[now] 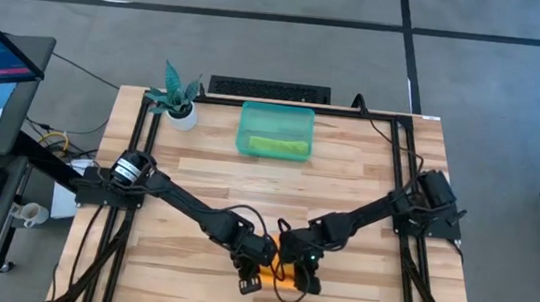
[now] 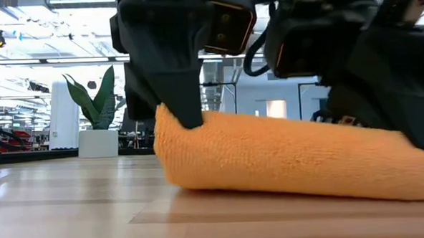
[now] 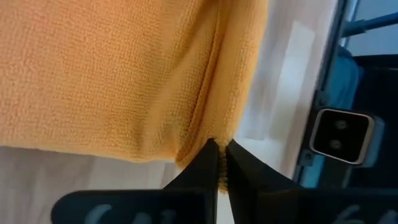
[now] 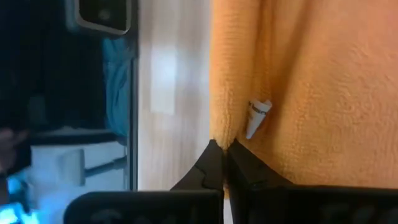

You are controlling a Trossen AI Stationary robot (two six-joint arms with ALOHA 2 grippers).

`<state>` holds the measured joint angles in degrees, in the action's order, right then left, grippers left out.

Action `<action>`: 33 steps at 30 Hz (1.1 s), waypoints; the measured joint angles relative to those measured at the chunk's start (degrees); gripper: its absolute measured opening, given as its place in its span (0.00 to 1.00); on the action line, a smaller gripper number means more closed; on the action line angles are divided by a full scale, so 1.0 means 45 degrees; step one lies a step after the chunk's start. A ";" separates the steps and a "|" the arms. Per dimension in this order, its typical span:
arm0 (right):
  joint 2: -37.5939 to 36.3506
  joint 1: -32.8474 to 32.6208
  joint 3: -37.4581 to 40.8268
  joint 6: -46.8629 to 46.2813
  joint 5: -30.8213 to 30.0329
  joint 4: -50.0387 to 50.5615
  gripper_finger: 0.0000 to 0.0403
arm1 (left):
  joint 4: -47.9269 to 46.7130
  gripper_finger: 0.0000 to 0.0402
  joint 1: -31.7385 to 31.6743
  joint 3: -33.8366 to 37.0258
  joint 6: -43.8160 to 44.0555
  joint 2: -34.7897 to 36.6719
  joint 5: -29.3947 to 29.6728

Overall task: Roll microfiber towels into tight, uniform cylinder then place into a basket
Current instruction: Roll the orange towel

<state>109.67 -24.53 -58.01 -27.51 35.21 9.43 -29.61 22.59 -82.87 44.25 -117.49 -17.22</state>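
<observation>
Partly rolled orange towel [image 2: 285, 162] on the counter [image 1: 368, 171] near edge, left gripper [image 3: 221, 163] and right gripper [image 4: 222, 157] each pinched tight on its edge, green towel [image 1: 279, 146] in basket [image 1: 248, 129]

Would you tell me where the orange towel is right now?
In the high view, the orange towel lies only partly rolled at the table's near edge, pinched between the left gripper and right gripper.
</observation>
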 joint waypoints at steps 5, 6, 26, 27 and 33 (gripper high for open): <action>0.0074 0.0617 0.0039 -0.1672 -0.0173 0.0101 0.05 | -0.0305 0.01 0.0005 0.0018 0.0000 0.0005 0.0603; 0.0105 0.0737 0.0049 -0.2011 -0.0174 0.0129 0.04 | -0.0335 0.01 0.0005 0.0019 0.0000 0.0005 0.0686; 0.0083 0.1174 0.0109 -0.3213 0.0069 0.0656 0.04 | -0.1550 0.23 0.0091 0.0028 -0.1291 0.0055 0.1146; 0.0083 0.1174 0.0109 -0.3202 0.0080 0.0644 0.04 | -0.1770 0.26 0.0063 0.0021 -0.1411 0.0058 0.1191; 0.0083 0.1179 0.0101 -0.3162 -0.0097 0.0586 0.04 | -0.2099 0.33 0.0317 0.0024 -0.2430 0.0049 0.1743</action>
<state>110.04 -19.22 -57.56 -41.74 34.78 12.07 -39.05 24.02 -82.76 33.32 -117.27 -9.38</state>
